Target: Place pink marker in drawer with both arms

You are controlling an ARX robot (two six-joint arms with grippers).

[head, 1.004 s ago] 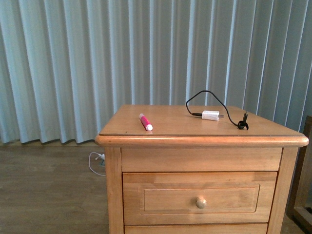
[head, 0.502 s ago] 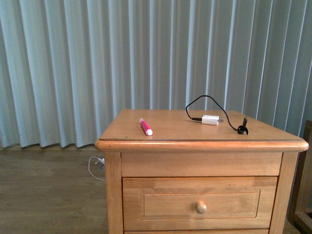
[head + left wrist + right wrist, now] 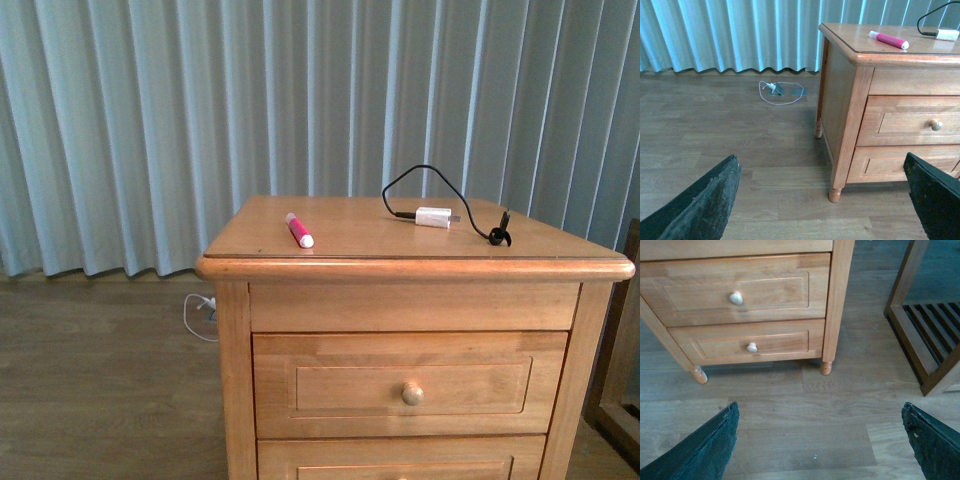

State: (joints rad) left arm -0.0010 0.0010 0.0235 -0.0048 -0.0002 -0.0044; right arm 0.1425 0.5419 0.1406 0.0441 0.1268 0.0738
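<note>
A: Front view first, where is the pink marker (image 3: 299, 231)?
B: It lies flat on the left half of the nightstand (image 3: 350, 245) top, with its white cap toward the front edge.
A: Drawer?
B: The drawer (image 3: 340, 388) is fully closed, below the top, with a round knob (image 3: 412, 394) at its middle.
A: Fingers?
B: The left fingers (image 3: 700, 210) are spread wide and grasp nothing, low over the wood floor (image 3: 740, 150) beside the nightstand. The right fingers (image 3: 700, 450) are also spread wide and grasp nothing, over the floor in front of the drawers. Both are well apart from the marker.
A: Other stuff?
B: A white charger plug (image 3: 433, 216) with a black cable (image 3: 420, 172) lies on the right half of the top, well apart from the marker. A pale curtain (image 3: 150, 120) hangs behind.
</note>
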